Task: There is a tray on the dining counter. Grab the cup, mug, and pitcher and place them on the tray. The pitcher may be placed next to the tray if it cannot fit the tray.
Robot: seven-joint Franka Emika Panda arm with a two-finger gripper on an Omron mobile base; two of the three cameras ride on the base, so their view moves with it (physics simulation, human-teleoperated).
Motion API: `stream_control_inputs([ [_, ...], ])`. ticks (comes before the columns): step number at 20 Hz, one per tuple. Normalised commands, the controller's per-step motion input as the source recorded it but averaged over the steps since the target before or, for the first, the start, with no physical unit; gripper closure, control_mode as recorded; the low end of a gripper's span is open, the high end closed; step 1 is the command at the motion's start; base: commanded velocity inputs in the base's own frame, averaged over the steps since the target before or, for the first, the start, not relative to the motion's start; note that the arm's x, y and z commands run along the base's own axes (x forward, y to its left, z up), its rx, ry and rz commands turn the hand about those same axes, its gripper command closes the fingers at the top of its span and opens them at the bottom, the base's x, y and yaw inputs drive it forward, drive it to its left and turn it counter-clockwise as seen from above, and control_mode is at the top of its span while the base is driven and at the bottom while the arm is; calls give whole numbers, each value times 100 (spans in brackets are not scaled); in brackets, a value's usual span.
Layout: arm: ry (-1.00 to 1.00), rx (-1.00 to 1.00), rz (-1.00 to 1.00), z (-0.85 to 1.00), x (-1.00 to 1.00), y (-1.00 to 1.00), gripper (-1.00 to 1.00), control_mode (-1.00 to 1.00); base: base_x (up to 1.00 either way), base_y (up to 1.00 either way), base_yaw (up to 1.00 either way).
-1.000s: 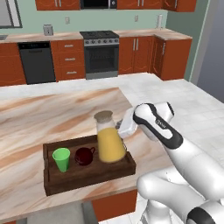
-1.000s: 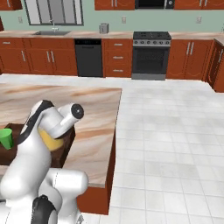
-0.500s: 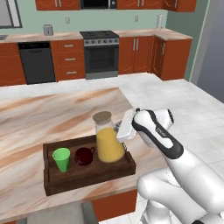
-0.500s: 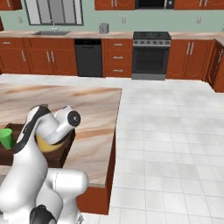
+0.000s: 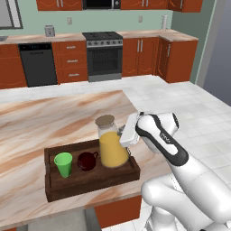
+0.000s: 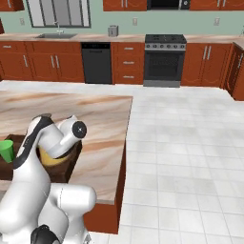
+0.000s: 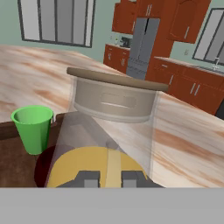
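A: What is on the tray (image 5: 90, 182)?

B: The green cup (image 5: 63, 164), red mug (image 5: 86, 161) and pitcher (image 5: 111, 144) all are inside it, on the counter (image 5: 54, 122).

A: What remains?

B: Probably setting the tilted pitcher upright, then letting go; the gripper (image 5: 124, 136) is clamped on the pitcher.

Pitcher (image 6: 53, 157) mostly behind the white arm in right base view, just an orange sliver showing; cup (image 6: 6, 150) and tray (image 6: 66, 164) cut by left edge and arm there. Mug (image 7: 43, 168) barely peeking behind pitcher glass in hand view. Gripper (image 5: 121, 136) fingers hidden against pitcher in left base view, contact point not visible
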Motion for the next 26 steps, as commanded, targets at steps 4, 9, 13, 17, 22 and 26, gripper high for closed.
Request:
stream_control_inputs([
  [4,0,4,1,-2,0,-1,100,-100,0,0,0],
  [9,-2,16,0,-12,0,-1,100,-100,0,0,0],
  [13,-2,20,0,-8,0,2,100,-100,0,0,0],
  [17,0,21,0,-8,0,23,100,-100,0,0,0],
  [22,0,16,0,-3,0,35,100,-100,0,0,0],
  [26,0,1,1,-14,0,9,100,-100,0,0,0],
])
